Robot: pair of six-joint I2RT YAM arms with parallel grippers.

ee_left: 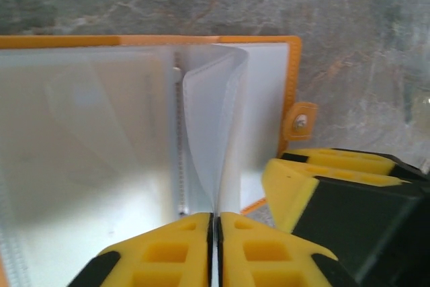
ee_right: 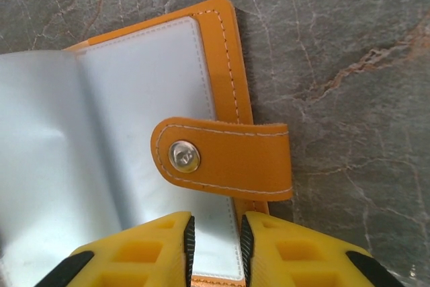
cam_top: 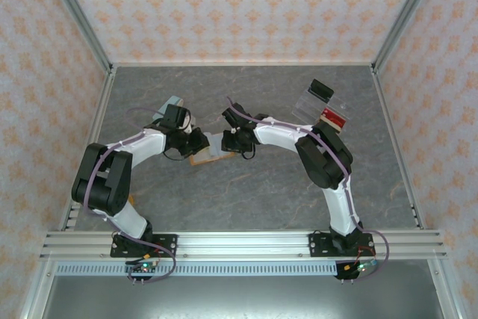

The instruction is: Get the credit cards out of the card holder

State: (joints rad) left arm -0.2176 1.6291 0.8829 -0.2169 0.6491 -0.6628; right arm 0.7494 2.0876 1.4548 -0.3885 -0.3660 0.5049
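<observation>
- My left gripper comes first. Its jaws are pressed together on one see-through pocket leaf of the card holder. The leaf stands up from the spine, so I judge the pinch is there to lift the leaf and get at the pocket mouth.
- The card holder lies open and flat near the middle of the table, between my two grippers. Its orange rim is square to the left wrist view. I cannot tell whether a card sits in any of the greyish pockets, because they read as pale, blurred film.
- My right gripper is set down on the holder's right-hand cover, just below the snap strap. Its jaws are a narrow gap apart, and I can see flat cover through the gap. They seem to be pressing down rather than pinching. I take this as a brace, so the holder stays put while the other side tugs at the leaf.
- Toward the far right corner of the table, well apart from the holder, is a clear tray with a black block at its far end.
- A reddish credit card lies at the tray's near right side. I judge it is a card already out and that the tray marks the drop-off. I cannot tell whether the card is in the tray or just beside it.
</observation>
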